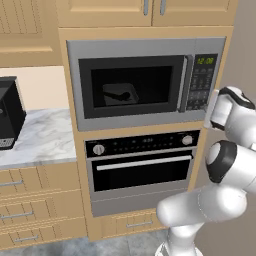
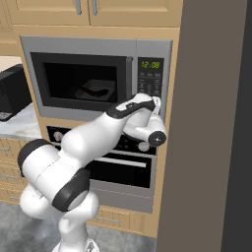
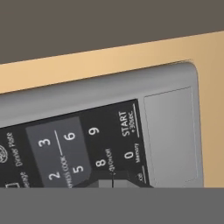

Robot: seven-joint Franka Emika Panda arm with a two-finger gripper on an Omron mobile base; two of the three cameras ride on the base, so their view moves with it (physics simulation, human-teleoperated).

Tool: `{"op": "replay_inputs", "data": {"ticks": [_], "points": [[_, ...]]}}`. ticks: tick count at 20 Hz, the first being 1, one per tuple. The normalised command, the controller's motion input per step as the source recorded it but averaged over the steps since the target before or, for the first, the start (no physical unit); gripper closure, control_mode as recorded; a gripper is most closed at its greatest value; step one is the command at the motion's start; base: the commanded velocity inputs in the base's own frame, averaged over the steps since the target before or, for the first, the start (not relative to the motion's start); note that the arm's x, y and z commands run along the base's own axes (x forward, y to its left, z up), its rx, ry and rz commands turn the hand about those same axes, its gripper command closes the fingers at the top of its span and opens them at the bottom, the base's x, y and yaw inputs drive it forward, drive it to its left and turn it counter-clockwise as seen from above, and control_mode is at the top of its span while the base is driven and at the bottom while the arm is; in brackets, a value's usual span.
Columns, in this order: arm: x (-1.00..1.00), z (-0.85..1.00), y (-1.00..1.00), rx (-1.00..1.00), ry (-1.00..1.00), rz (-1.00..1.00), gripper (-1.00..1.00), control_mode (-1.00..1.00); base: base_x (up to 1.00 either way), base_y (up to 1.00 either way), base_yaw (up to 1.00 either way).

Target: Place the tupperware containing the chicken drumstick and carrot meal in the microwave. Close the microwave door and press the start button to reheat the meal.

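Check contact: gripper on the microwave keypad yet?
Cannot tell. In the hand view the shut gripper sits right at the keypad, below START, but no contact or gap shows plainly.

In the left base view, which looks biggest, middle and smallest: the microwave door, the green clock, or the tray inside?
Largest to smallest, as they look in that view:
1. the microwave door
2. the tupperware, seen through the window
3. the green display

The tray sits farther back, so it may look a bit smaller than it is.
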Motion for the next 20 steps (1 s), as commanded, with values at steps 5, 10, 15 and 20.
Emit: {"op": "replay_inputs", "data": {"ticks": [5, 10, 15, 20], "points": [[0.04, -0.05, -0.08, 0.0, 0.0, 0.0, 1.0, -1.0, 0.0, 0.0, 0.0], [0.07, 0.0, -0.04, 0.0, 0.0, 0.0, 1.0, -1.0, 0.0, 0.0, 0.0], [0.26, -0.01, 0.0, 0.0, 0.0, 0.0, 1.0, -1.0, 0.0, 0.0, 0.0], [0.22, -0.03, 0.0, 0.0, 0.0, 0.0, 1.0, -1.0, 0.0, 0.0, 0.0]]}}
